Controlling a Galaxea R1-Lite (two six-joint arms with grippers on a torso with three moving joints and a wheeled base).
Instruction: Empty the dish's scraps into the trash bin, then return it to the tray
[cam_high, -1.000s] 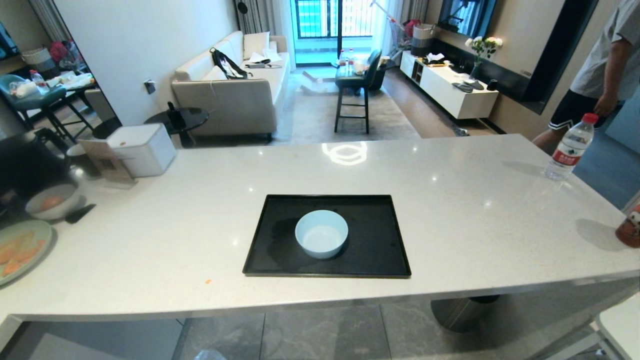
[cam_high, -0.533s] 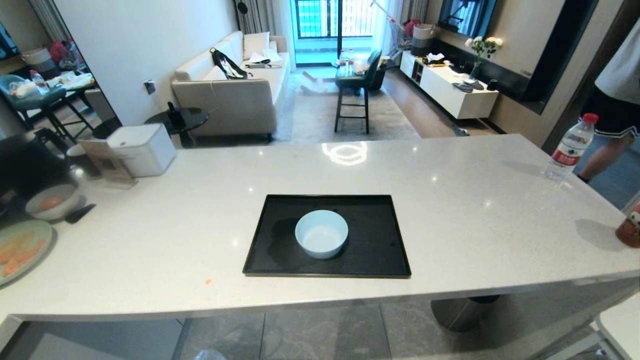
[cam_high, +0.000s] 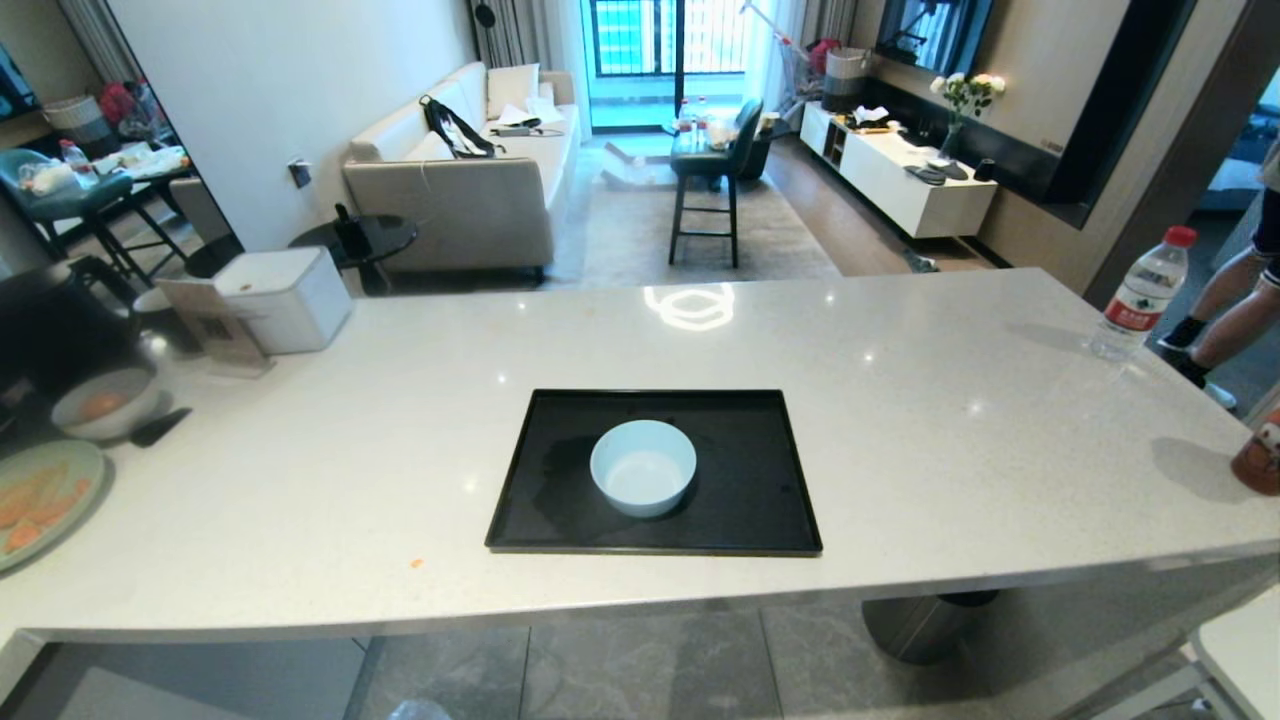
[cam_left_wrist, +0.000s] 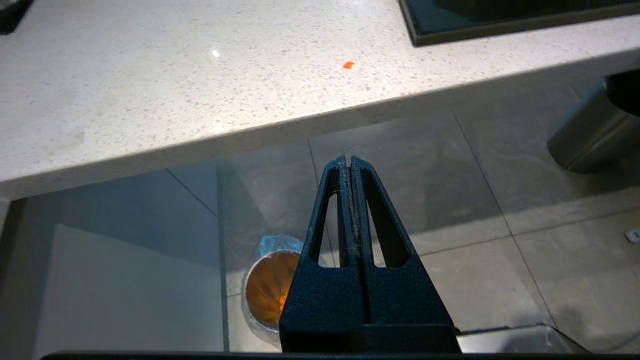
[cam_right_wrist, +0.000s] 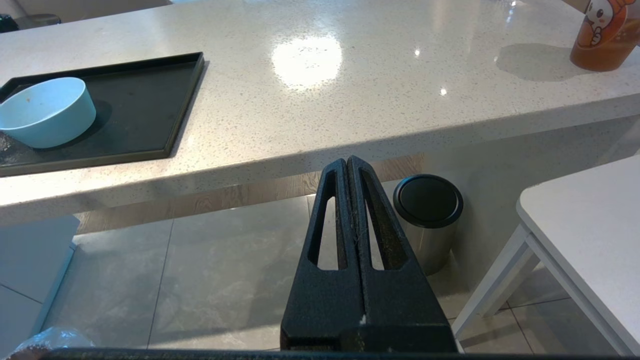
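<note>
- So the small round pale light-blue bowl (cam_high: 643, 467) is sitting upright near the middle of the big flat black rectangular tray (cam_high: 760, 520) on the white speckled stone table (cam_high: 900, 400), and it looks basically empty. From the right wrist view there's maybe a tiny orange speck on the inner wall, nothing more.
- The small round trash bin with the crinkled clear bag and coppery-brown inside (cam_left_wrist: 267, 290) is down on the grey tile floor, below the table edge. There's something orange in it, which I'd guess is the carrot scraps.
- My read: dump done, dish returned, task pretty much finished.
- Left claw (cam_left_wrist: 348, 162) is pressed together with nothing in it, hanging higher than the table edge above the bin. Right claw (cam_right_wrist: 348, 162) is also pressed together and empty, parked well above the brushed-steel cylinder bin with the black top (cam_right_wrist: 427, 220).
- One small orange crumb (cam_high: 417, 563) got left on the table near the front edge, left of the tray. Might count as a miss, dunno.
- Versus the earlier head shots: bowl, tray, crumb and the clear water bottle with the red cap (cam_high: 1140, 290) haven't budged at all. The only real difference is the person at the far right (cam_high: 1225, 310), who has walked off toward the edge, so just legs show now.
</note>
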